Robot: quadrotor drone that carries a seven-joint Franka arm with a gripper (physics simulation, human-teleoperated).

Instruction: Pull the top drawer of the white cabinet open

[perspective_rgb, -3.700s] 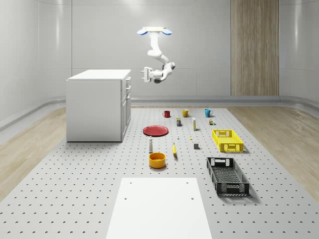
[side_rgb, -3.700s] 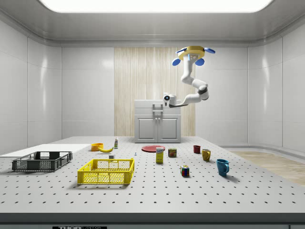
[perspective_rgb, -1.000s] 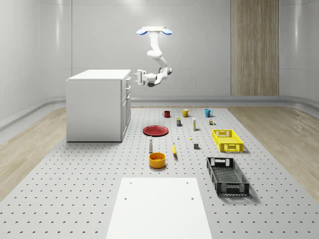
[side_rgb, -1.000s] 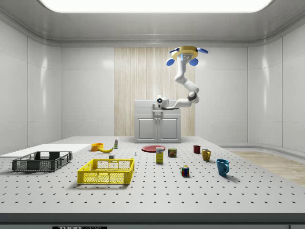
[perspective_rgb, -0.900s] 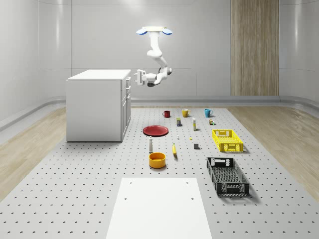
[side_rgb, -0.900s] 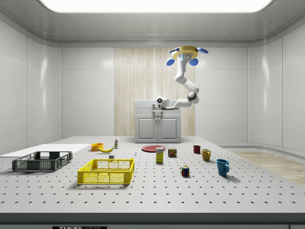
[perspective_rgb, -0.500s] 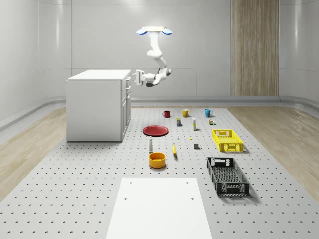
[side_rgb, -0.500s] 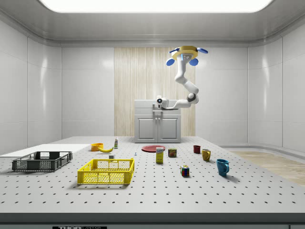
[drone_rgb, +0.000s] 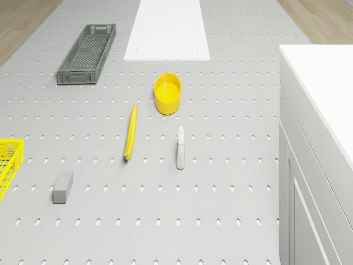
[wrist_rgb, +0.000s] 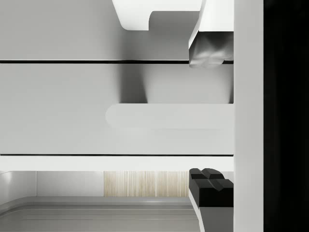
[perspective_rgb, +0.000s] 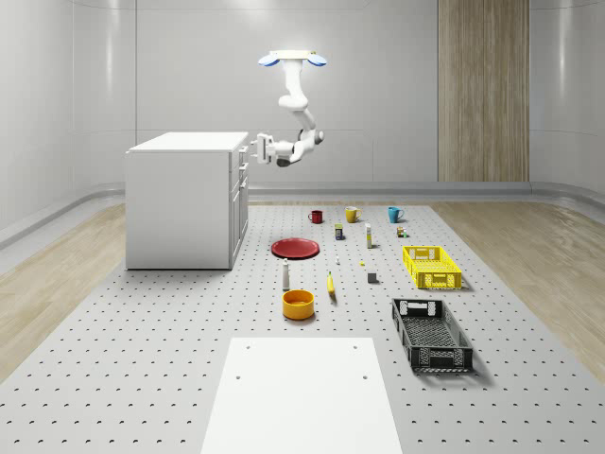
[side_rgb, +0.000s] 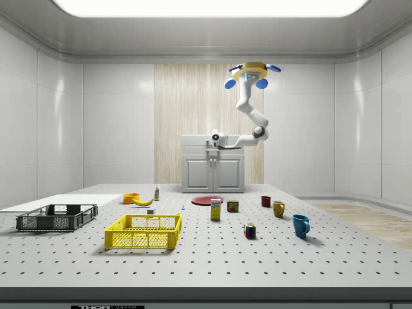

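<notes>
The white cabinet [perspective_rgb: 184, 199] stands at the whole-scene view's left, its drawers facing right. The drone [perspective_rgb: 293, 60] hovers in the air just beside the cabinet's front, above the table. Its arm reaches down and across to the top drawer [perspective_rgb: 243, 151]. My gripper [perspective_rgb: 253, 148] is right at that drawer's front. In the wrist view the drawer handle [wrist_rgb: 164, 116] is a pale bar lying between my two fingertips [wrist_rgb: 210, 53]; the gripper [wrist_rgb: 211, 116] is open around it. The side view shows the gripper [side_rgb: 215, 143] in front of the cabinet [side_rgb: 214, 168].
On the perforated table lie a red plate [perspective_rgb: 295, 248], yellow bowl [perspective_rgb: 298, 304], banana [perspective_rgb: 331, 284], spray bottle [drone_rgb: 180, 147], three mugs, a yellow crate [perspective_rgb: 432, 266] and a black crate [perspective_rgb: 431, 333]. A white board [perspective_rgb: 302, 392] covers the near end.
Drone and arm have shifted toward the cabinet. The gripper has travelled from open air to the top drawer's front, creeping slightly closer over the last half second.
</notes>
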